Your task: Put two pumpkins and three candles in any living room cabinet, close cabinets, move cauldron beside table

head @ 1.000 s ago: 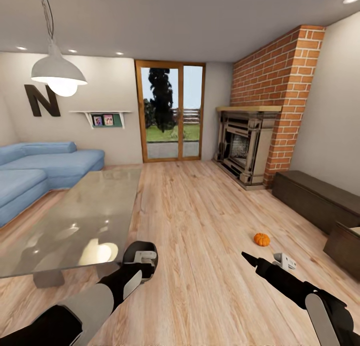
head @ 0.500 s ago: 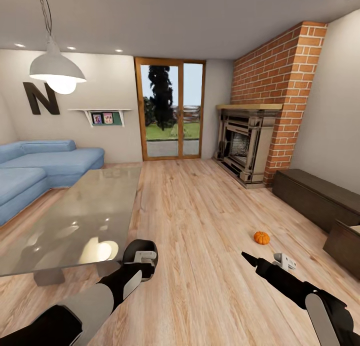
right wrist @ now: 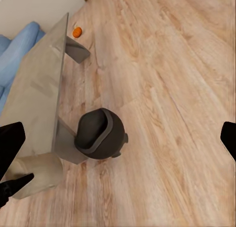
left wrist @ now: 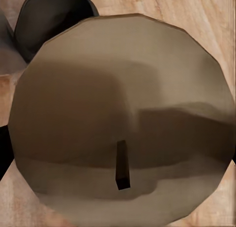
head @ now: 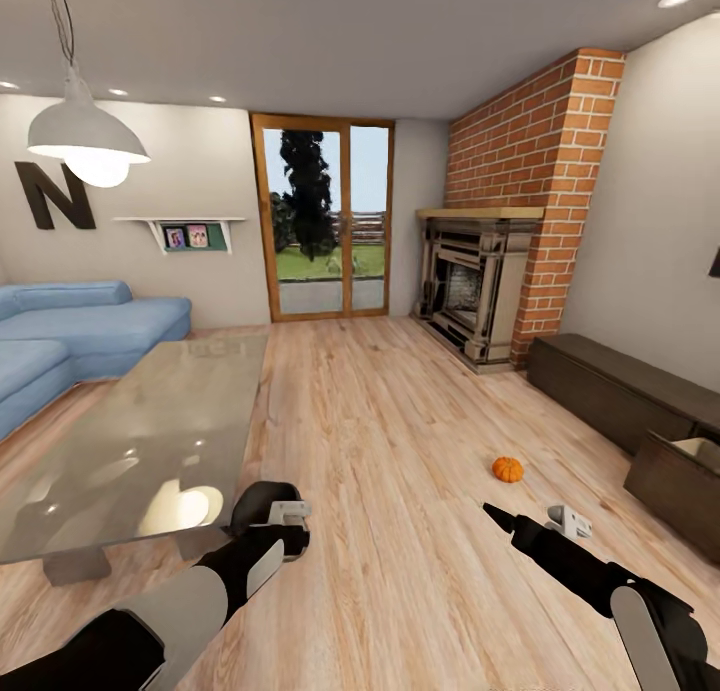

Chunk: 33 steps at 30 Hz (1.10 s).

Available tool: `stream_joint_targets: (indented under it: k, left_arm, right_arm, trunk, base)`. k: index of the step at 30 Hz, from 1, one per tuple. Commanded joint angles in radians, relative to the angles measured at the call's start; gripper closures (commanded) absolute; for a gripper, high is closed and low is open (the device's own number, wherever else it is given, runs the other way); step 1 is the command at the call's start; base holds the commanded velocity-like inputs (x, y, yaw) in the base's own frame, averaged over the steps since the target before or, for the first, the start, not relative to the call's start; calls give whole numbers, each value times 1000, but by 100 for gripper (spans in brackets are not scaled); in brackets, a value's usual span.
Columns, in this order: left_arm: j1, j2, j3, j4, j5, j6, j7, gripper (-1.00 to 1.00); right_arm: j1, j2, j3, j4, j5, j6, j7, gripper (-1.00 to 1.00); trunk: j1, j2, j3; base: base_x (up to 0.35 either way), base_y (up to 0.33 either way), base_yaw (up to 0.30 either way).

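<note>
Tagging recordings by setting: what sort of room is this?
A living room, most likely: a blue sofa beside a glass-topped table, a brick fireplace, and glazed patio doors facing a garden.

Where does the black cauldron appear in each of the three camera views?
Head view: the cauldron on the floor beside the table, behind the left gripper.
Left wrist view: the dark shape behind the candle.
Right wrist view: beside the table's near leg.
Shared landmark: the table.

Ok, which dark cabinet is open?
The long cabinet by the fireplace: its near drawer, at the right edge, is pulled out, showing its pale interior.
</note>
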Motion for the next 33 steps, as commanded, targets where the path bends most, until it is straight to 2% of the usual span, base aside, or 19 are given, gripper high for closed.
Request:
stream_joint_targets:
  k: [1, 11, 24, 33]
  left_arm:
    - [0, 0, -9, -2, 9, 5, 7, 100]
    - [0, 0, -9, -2, 9, 4, 7, 100]
    - [0, 1, -9, -2, 9, 0, 7, 100]
    - [0, 0, -9, -2, 8, -3, 7, 100]
  right_arm:
    - [-1, 0, -2, 0, 1, 5, 5, -100]
    - [-1, 0, -1, 0, 1, 5, 13, -100]
    - [-1, 0, -2, -1, 2, 5, 22, -100]
    - [-1, 0, -2, 0, 2, 5, 22, -100]
  trunk:
    - [0, -1, -1]
    - [0, -1, -1]
    - [0, -1, -1]
    - [0, -1, -1]
  base:
    - [0, 0, -272]
    - [0, 0, -275]
    - [0, 0, -59]
    - [0, 0, -220]
